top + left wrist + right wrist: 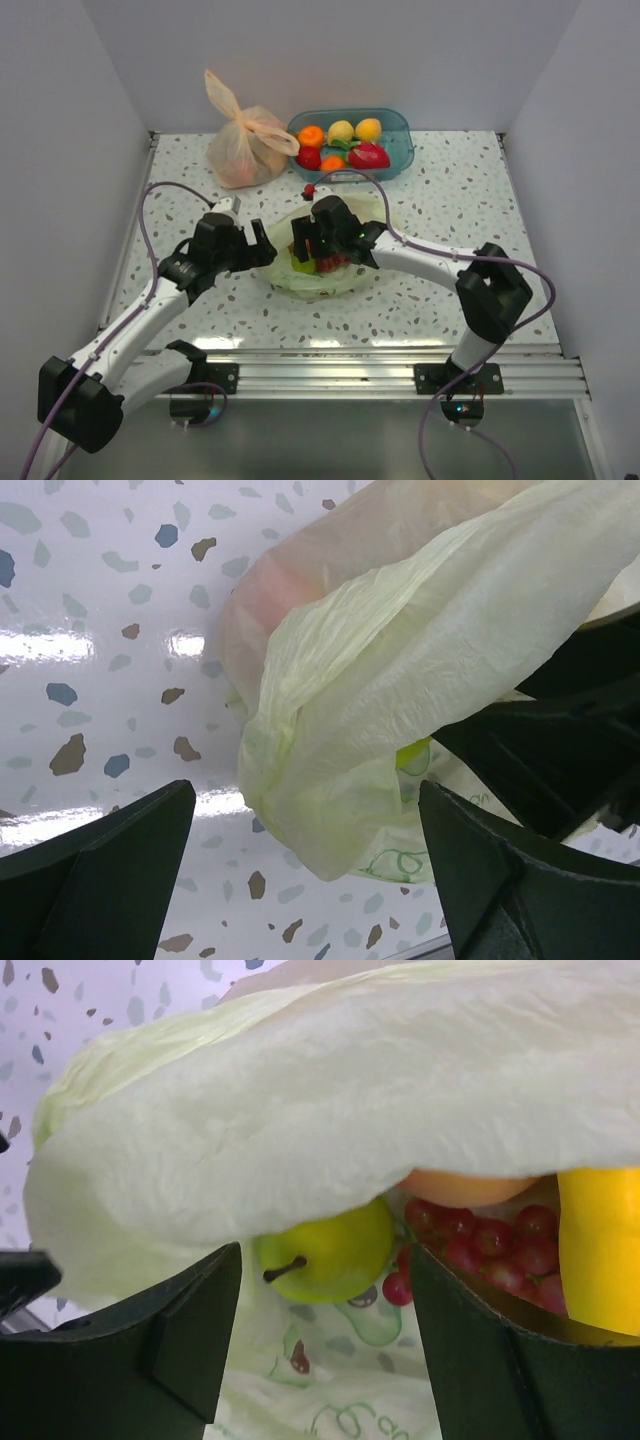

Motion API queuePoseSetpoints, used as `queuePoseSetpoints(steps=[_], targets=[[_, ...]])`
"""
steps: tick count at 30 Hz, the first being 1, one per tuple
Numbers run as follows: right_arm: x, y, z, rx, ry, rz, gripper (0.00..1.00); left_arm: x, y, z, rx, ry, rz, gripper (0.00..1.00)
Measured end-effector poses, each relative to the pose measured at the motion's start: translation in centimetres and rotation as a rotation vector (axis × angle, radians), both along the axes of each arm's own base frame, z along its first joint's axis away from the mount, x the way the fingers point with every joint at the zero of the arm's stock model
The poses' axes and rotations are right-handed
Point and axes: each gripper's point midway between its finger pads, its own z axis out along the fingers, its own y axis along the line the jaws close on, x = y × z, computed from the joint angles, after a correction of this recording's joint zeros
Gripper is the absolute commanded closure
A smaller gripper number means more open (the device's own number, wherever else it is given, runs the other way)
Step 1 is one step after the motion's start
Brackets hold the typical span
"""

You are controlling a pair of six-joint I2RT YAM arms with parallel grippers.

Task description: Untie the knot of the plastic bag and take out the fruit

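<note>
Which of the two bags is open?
The pale green bag at table centre: its mouth gapes, showing a green fruit and red grapes inside. The orange bag at the back is knotted shut.

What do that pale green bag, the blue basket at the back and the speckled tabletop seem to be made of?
Plastic bag: thin plastic film, seemingly; matte, with limp crinkly folds, slightly translucent.
Blue basket: probably rigid plastic, translucent and smooth.
Table: glossy white with coloured flecks like terrazzo, reflecting lamp glare; whether stone or printed laminate, I cannot tell.
</note>
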Motion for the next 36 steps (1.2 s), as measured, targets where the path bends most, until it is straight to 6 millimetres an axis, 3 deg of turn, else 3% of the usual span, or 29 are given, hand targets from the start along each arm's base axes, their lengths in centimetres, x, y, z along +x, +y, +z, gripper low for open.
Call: queuePoseSetpoints(steps=[3,7,8,9,13,17,22,28,32,36], targets=[[0.7,0.5,-1.6,0.002,0.014,-0.012,0.32,0.2,0.0,0.2,0.014,-0.021,-0.019,0.0],[0.5,1.0,-3.9,-0.014,0.054,-0.006,0.44,0.6,-0.4,0.2,0.008,-0.052,-0.045,0.0],[0.4,1.1,-4.2,-0.012,0.064,-0.003,0.49,0.7,-0.6,-0.1,0.002,-0.051,-0.052,0.0],[0.4,1.2,-4.2,-0.002,0.062,0.002,0.63,0.6,-0.8,-0.6,-0.001,-0.043,-0.06,0.0],[0.1,1.2,-3.8,0.019,0.053,0.009,0.86,0.0,-1.2,-3.0,-0.002,0.015,-0.087,0.0],[-1.1,-0.4,-2.9,-0.008,0.05,0.021,1.0,-0.1,-1.2,-3.2,-0.002,0.02,-0.093,0.0],[-1.9,-1.9,2.2,0.013,-0.03,0.044,1.0,0.3,-1.2,-2.2,0.005,-0.014,-0.097,0.0],[-1.2,-3.6,9.4,0.041,-0.16,0.047,1.0,1.7,-0.7,1.9,0.017,-0.148,-0.079,0.0],[2.3,-5.7,14.3,0.057,-0.261,-0.02,1.0,1.9,1.0,4.6,0.06,-0.263,-0.03,0.0],[8.7,-10.4,19.3,0.071,-0.365,-0.192,1.0,1.6,3.0,6.8,0.107,-0.374,0.019,0.0]])
